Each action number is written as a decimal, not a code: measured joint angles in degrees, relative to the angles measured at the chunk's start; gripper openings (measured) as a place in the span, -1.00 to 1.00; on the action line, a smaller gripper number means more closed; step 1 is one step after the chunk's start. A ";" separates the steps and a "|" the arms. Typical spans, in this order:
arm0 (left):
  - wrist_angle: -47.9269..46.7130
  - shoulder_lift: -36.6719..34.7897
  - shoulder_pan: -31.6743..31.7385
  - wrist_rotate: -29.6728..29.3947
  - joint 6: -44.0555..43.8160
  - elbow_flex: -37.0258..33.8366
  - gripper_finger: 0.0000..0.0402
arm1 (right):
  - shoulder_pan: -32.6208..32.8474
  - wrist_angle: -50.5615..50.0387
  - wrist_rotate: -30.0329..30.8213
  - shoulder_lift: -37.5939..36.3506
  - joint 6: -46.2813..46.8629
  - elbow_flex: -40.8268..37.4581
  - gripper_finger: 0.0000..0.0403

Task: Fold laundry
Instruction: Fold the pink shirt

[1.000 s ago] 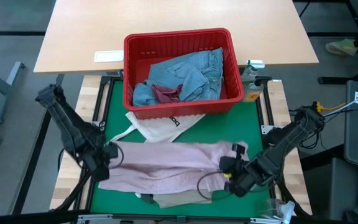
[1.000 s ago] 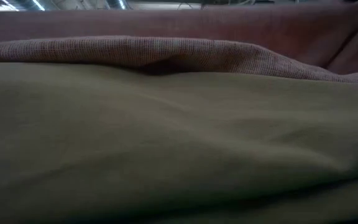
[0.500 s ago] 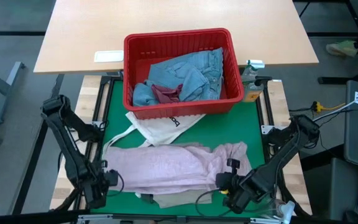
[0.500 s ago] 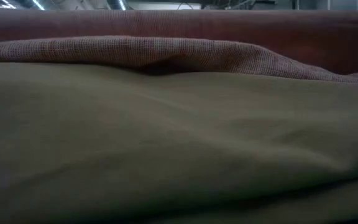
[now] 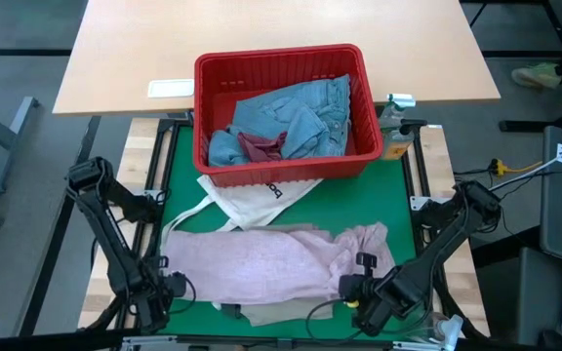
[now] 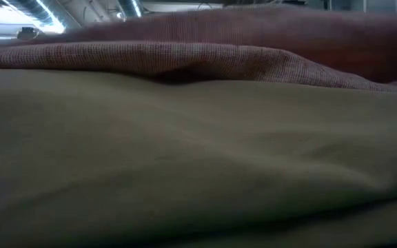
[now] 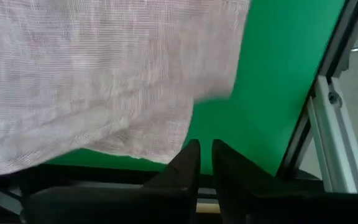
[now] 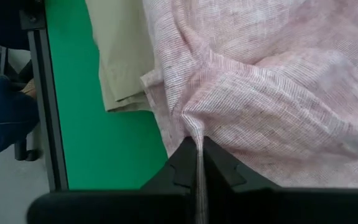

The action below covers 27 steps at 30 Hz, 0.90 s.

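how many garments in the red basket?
2 visible: light blue denim jeans filling the red basket, and a dark red garment on them near its front-left. More may lie underneath.

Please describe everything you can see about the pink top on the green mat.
The mottled pink top is a thin, loosely woven garment, spread out wide and wrinkled across the near part of the green mat. It lies over the beige trousers, which show beneath its near edge. A strap of the white tote bag runs by its far edge. The right tool is shut on a pinched fold of it. The left tool is at its other end, with no cloth between its fingers.
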 joint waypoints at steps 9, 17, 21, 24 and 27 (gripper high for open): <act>1.05 0.00 0.03 -3.24 -1.43 0.00 -0.53 | -0.05 0.27 -1.00 0.00 -0.03 0.00 -0.88; 7.44 0.00 1.33 -16.39 -1.31 0.00 -0.32 | -0.04 0.41 -1.11 0.00 -0.03 0.00 -0.38; 9.18 0.00 3.58 -21.82 3.46 0.00 -0.31 | -0.70 -2.56 -6.06 -0.02 -2.59 0.98 -0.21; 10.91 0.00 6.18 -24.89 8.73 0.00 -0.31 | -2.27 -10.11 -11.35 -0.02 -0.47 3.46 -0.18; 13.02 0.00 9.74 -25.17 13.71 0.00 -0.31 | -2.86 -18.17 -8.86 -0.06 0.32 6.42 -0.18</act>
